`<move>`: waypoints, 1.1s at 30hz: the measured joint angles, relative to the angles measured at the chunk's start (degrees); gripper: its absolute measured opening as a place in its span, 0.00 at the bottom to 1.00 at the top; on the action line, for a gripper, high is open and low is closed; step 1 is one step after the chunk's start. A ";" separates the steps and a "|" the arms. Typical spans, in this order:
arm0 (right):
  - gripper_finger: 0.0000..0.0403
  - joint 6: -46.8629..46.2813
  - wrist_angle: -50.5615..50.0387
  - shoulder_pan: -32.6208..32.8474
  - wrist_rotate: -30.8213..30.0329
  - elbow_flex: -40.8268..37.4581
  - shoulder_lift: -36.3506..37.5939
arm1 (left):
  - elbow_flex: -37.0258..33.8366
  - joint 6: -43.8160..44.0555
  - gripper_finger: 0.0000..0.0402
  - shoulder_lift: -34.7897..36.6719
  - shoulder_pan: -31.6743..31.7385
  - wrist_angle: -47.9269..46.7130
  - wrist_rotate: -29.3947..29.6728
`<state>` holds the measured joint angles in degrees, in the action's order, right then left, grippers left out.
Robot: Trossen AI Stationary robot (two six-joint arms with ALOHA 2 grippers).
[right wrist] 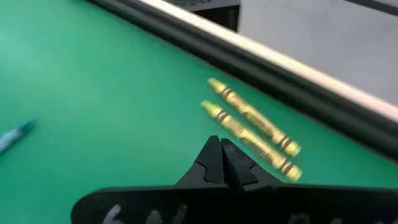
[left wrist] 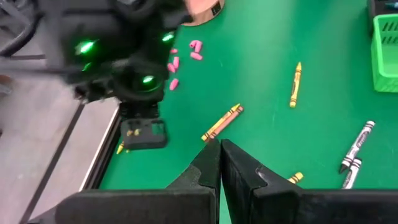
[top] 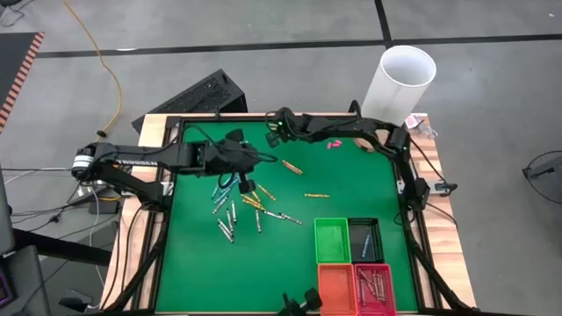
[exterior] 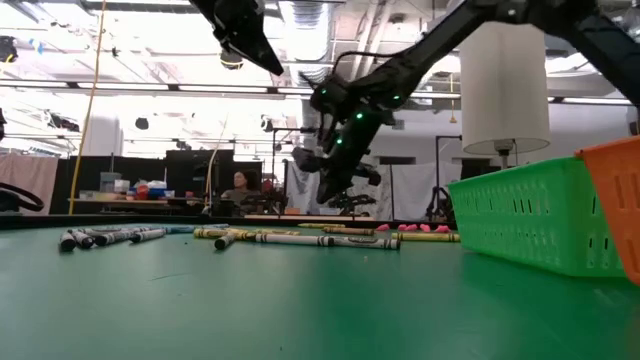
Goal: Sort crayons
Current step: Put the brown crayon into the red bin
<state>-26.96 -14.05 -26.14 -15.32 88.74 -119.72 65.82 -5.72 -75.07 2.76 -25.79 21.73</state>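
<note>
Crayons [top: 235, 211] lie loose on the mat: light, stiff, snappable (they roll); pinch mid-shaft; left gripper [left wrist: 220, 148] and right gripper [right wrist: 221, 147] both closed, empty.

High view: set overhead, faced down at a slant, whole bench [top: 351, 202] covered. Low view: set at bench level, faced across into room. Wrist views: carried close above mat, faced forward past shut jaws. Yellow crayon pair [right wrist: 252, 127] seen in right wrist view.
</note>
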 joint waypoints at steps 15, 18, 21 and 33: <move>0.00 -0.48 -11.85 -6.15 0.87 11.08 -6.16 | -0.02 0.13 0.00 0.00 -2.38 -0.90 0.11; 0.00 -1.39 -13.26 -7.11 2.97 11.01 -6.25 | -0.02 0.02 0.00 0.00 -2.38 -0.88 0.13; 0.00 -1.51 -13.16 -7.20 3.50 11.01 -6.23 | -0.02 -0.02 0.00 0.00 -2.38 -0.86 0.12; 0.00 -3.48 -13.78 -6.87 8.54 11.01 -6.23 | -0.02 0.95 0.00 0.00 -2.38 -0.62 0.10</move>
<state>-30.44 -27.83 -33.01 -6.79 99.74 -125.95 65.80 -4.77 -75.07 0.38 -26.41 21.83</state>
